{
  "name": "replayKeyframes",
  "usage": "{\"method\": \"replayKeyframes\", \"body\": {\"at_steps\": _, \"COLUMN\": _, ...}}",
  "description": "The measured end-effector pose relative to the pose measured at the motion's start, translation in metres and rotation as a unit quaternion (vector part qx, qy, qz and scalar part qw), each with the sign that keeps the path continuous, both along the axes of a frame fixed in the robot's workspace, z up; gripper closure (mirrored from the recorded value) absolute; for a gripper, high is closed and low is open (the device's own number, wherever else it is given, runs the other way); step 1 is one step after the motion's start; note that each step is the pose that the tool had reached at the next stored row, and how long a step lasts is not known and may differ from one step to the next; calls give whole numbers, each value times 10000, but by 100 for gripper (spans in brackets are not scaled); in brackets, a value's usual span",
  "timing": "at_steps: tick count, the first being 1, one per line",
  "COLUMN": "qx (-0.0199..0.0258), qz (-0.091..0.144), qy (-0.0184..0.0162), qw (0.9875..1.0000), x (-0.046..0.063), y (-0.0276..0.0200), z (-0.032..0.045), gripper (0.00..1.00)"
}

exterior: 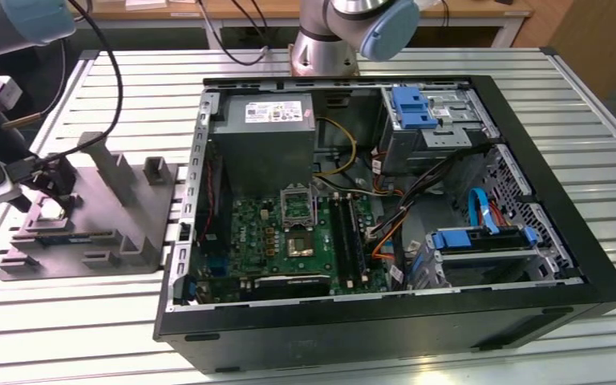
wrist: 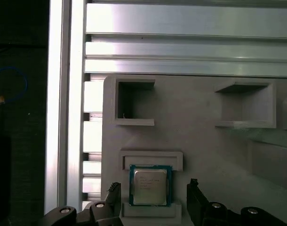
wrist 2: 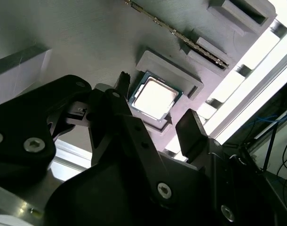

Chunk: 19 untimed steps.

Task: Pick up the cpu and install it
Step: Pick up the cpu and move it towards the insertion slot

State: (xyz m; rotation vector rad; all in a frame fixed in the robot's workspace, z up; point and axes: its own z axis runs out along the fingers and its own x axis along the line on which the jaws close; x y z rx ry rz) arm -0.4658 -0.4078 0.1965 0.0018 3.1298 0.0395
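While poised above the slatted tabletop (exterior: pixel 73 321) at the grey fixture plate (exterior: pixel 126 241), risks nipping the cpu (wrist: pixel 149 185) off-centre, since a skewed descent would likely drive a tip onto the raised pocket wall on that plate and tilt or scrape the chip lying flat inside. Hangs over the plate's end away from the computer case (exterior: pixel 394 329), wrist pointed down, fingers (wrist: pixel 194 197) released and spread, one on each side of the cpu and apart from it.
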Motion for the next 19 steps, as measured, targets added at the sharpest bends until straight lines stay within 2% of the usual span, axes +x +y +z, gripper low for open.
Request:
{"method": "replayKeyframes", "body": {"at_steps": 13, "qx": 1, "qz": -21, "qy": -1, "qw": 10000, "x": -17, "y": 22, "z": -132, "gripper": 34}}
{"method": "replayKeyframes", "body": {"at_steps": 19, "qx": 0, "qz": -21, "qy": 0, "qw": 10000, "x": -26, "y": 26, "z": -149, "gripper": 34}}
